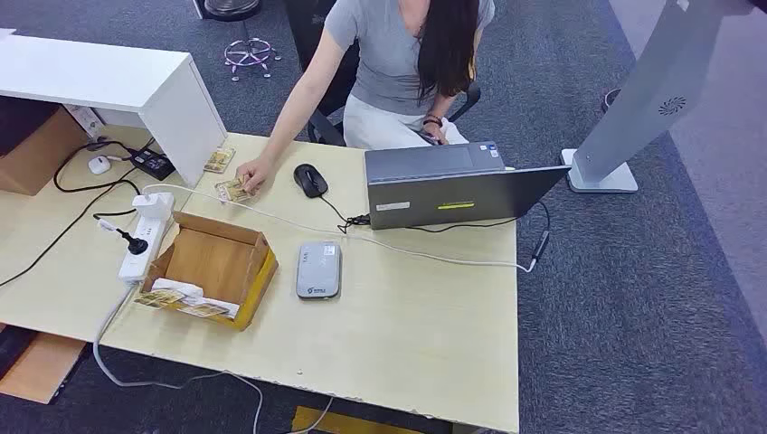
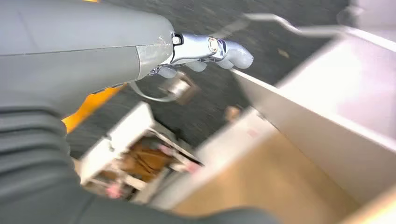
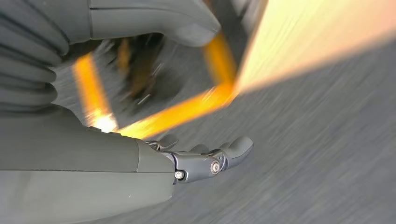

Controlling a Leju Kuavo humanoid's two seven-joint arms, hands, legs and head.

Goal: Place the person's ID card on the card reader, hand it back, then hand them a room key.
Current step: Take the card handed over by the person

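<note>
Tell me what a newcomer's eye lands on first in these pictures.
First, the seated person at the far edge of the wooden table, whose hand presses a card onto it beside the black mouse. Next, the open laptop, with the grey card reader and an open cardboard box nearer the robot.

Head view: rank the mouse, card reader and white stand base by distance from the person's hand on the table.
1. Mouse, right beside the person's hand.
2. Card reader, mid-table.
3. White stand base, on the floor beyond the laptop.
</note>
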